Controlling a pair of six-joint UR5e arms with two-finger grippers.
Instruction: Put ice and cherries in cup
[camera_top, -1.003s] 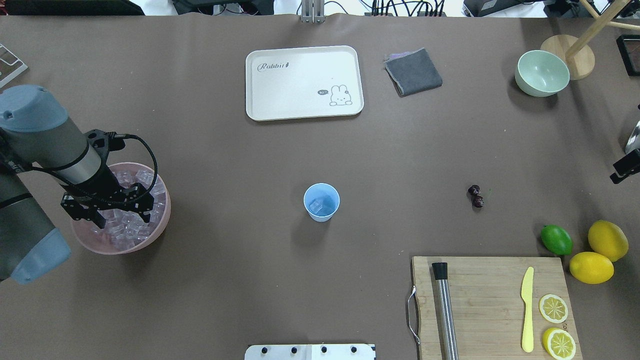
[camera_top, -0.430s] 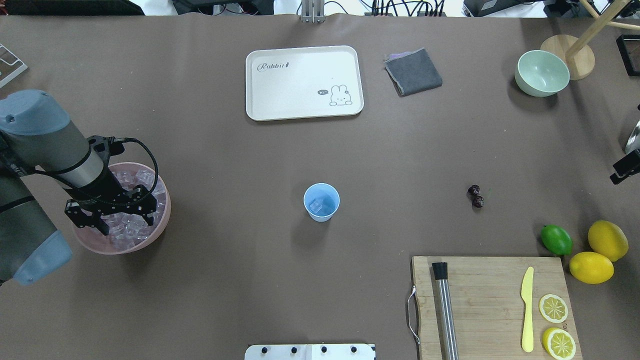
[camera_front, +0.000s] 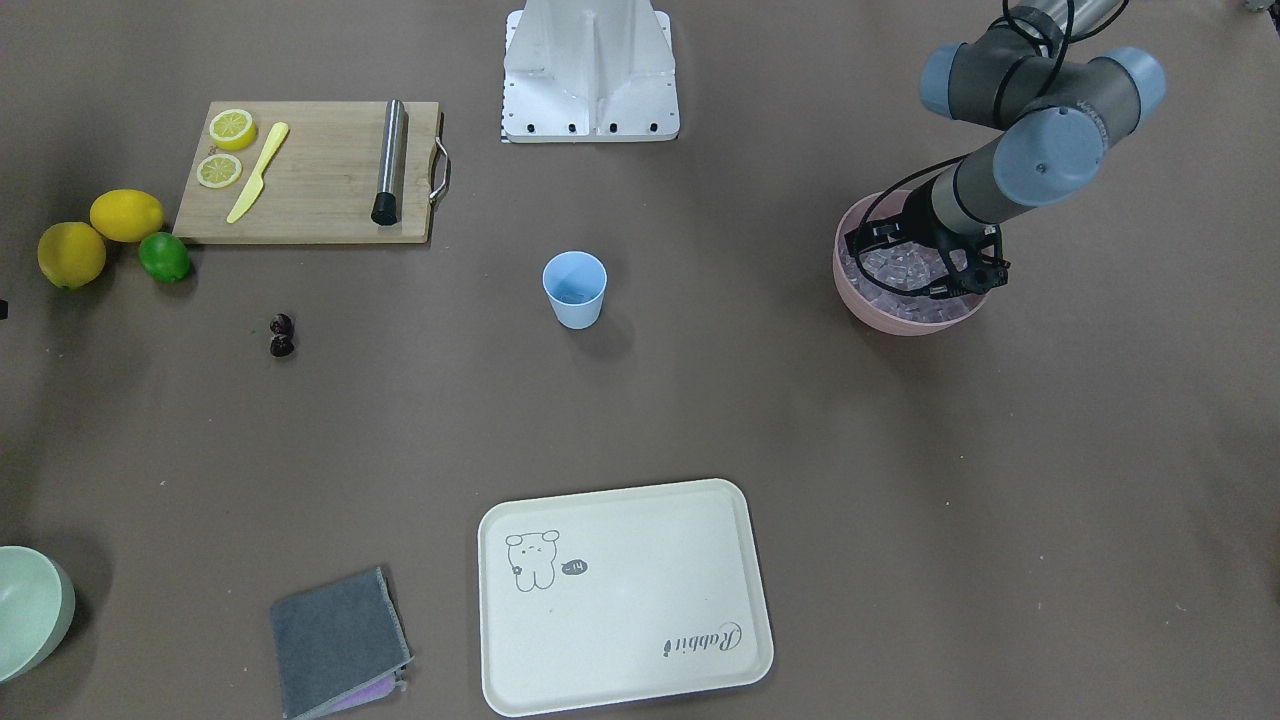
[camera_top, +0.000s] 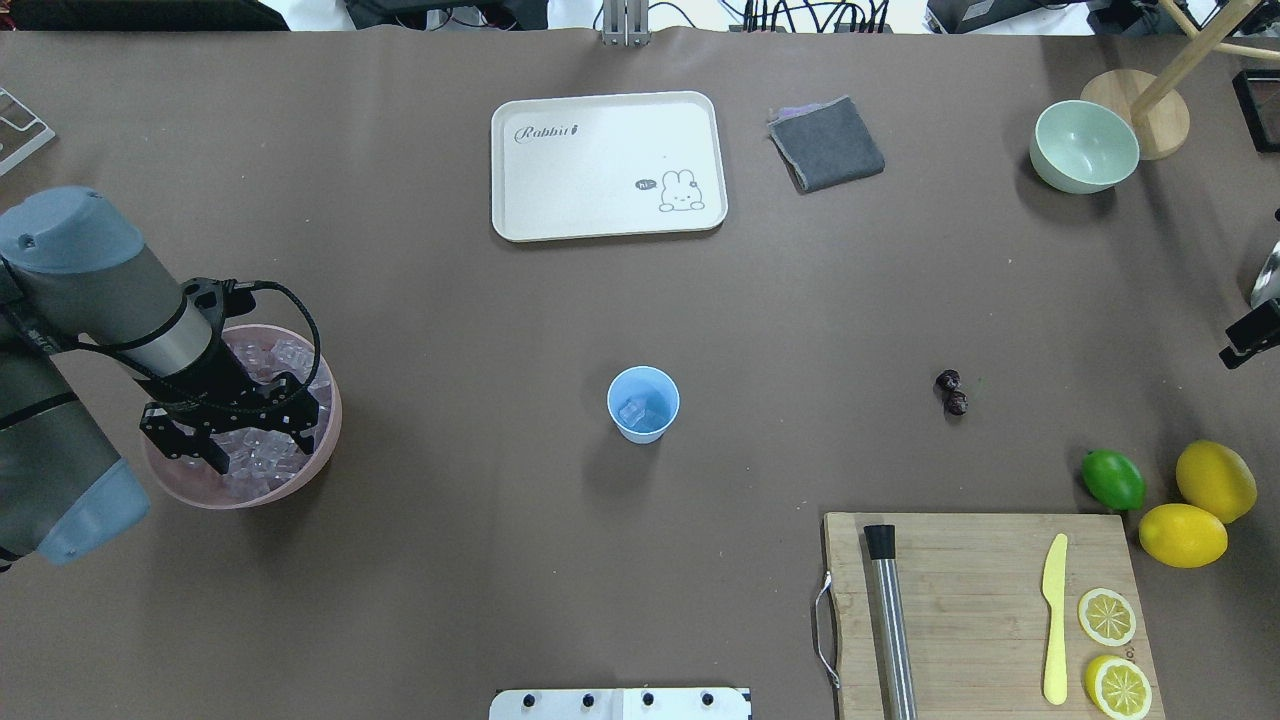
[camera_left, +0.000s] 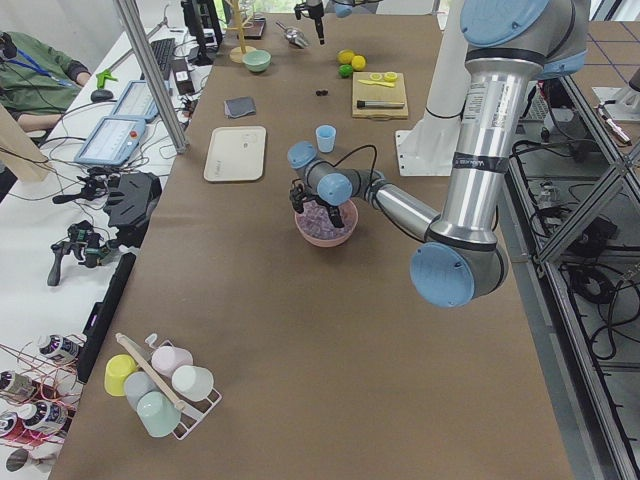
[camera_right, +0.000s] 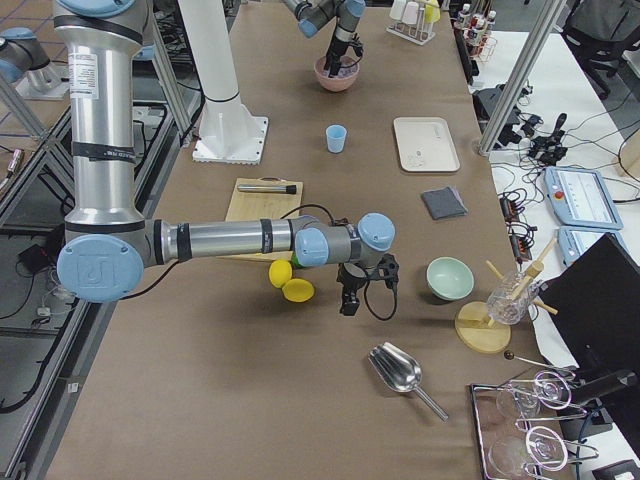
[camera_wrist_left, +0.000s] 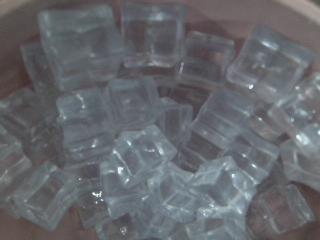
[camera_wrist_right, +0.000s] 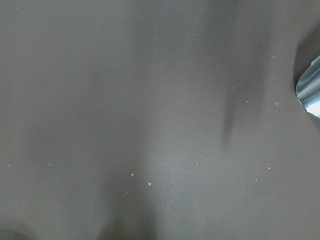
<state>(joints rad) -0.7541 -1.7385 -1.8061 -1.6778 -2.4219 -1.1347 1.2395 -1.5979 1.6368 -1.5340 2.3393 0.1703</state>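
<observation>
— Step in hand?
— Ice pick-up. Our left gripper (camera_top: 262, 445) hangs wide open, holding nothing, over the ice (camera_top: 280, 352) in the bowl (camera_top: 334, 425) by the table's left edge.
— Cup, cherries?
— Cup (camera_top: 643, 404): mid-table, some ice inside. Cherries (camera_top: 951, 392): toward the right edge. Right gripper (camera_right: 348, 298): wide open, empty.
— Next?
— We judge: lower, close on one cube.

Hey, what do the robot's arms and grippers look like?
The left arm and right arm are silver-grey tubes with rounded light blue joint caps. The right arm's upright segment bears a printed label. The left gripper and right gripper are black and two-fingered. A black cable loops by the left wrist.
</observation>
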